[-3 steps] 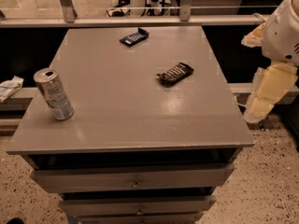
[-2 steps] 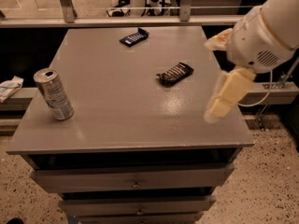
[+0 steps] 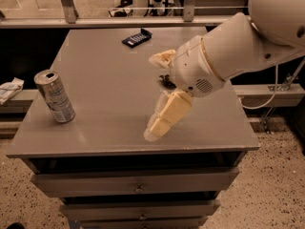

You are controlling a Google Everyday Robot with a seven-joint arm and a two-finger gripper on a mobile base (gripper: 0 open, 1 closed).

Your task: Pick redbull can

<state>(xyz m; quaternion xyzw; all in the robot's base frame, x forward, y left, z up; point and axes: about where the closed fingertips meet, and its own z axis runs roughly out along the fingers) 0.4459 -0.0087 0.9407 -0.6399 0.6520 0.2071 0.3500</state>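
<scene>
The redbull can (image 3: 55, 96) is a slim silver can with bluish-grey panels and a pull-tab top. It stands upright near the front left corner of the grey table (image 3: 105, 75). My gripper (image 3: 152, 97) hangs over the middle front of the table, well to the right of the can and apart from it. Its two cream fingers (image 3: 167, 116) are spread apart, one high and one low, with nothing between them. The white arm reaches in from the upper right.
A flat dark snack packet (image 3: 137, 37) lies at the table's far edge. A second dark packet (image 3: 166, 81) is mostly hidden behind my wrist. Drawers (image 3: 138, 182) sit below the tabletop. A white cloth (image 3: 9, 89) lies on a ledge to the left.
My arm has swung in from the right edge to over the middle front of the table, toward the can. The can and the packets have not moved.
</scene>
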